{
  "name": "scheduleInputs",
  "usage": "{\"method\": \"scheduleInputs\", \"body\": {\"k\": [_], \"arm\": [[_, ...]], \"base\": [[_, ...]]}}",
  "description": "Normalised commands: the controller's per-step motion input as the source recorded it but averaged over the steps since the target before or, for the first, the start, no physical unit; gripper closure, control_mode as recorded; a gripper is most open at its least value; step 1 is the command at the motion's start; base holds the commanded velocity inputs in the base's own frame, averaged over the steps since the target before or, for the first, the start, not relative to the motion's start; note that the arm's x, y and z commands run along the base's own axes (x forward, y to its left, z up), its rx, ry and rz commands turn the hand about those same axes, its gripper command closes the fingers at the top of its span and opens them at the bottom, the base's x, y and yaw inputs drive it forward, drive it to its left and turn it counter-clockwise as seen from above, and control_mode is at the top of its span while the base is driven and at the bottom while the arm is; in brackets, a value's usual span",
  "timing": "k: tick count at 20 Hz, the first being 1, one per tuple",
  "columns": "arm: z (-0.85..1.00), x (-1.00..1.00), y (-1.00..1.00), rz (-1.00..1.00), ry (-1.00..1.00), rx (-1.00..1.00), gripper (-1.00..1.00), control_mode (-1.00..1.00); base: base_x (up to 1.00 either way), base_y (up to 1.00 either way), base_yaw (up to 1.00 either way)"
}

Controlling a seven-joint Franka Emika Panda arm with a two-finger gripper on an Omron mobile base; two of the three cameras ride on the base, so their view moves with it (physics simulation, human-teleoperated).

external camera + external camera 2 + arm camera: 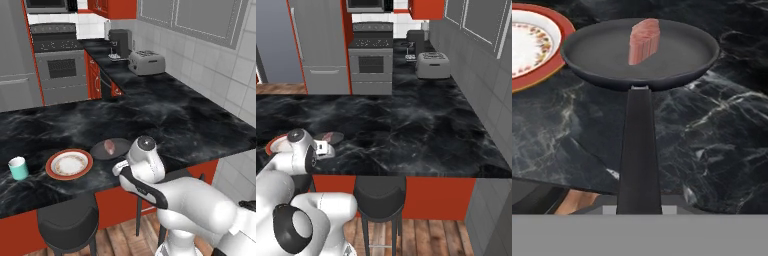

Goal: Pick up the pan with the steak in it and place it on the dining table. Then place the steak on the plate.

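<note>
The gripper (639,207) is clamped on the long thin dark handle of the shallow black frying pan (602,52); lower it level onto the glossy black marbled dining table (712,150), beside the orange-rimmed cream plate (554,30), so the pinkish-red steak slab (644,40) stays centred.

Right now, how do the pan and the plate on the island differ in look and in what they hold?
The pan is dark grey-black all over; the plate has an orange-red rim around a cream, patterned centre. The pan has a long dark handle running back toward the hand camera; the plate has none. The pan holds the steak; the plate holds nothing. Both are round, shallow, and sit side by side near the edge of the dining table.
</note>
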Motion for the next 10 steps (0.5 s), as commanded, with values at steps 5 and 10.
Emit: {"method": "scheduleInputs", "body": {"k": [5, 10], "arm": [[-0.65, -0.16, -0.22, 0.0, -0.09, 0.01, 1.0, -1.0], [-0.94, -0.05, -0.27, 0.0, -0.06, 0.06, 1.0, -1.0]], "base": [[0.0, 0.0, 0.0], [0.0, 0.0, 0.0]]}}
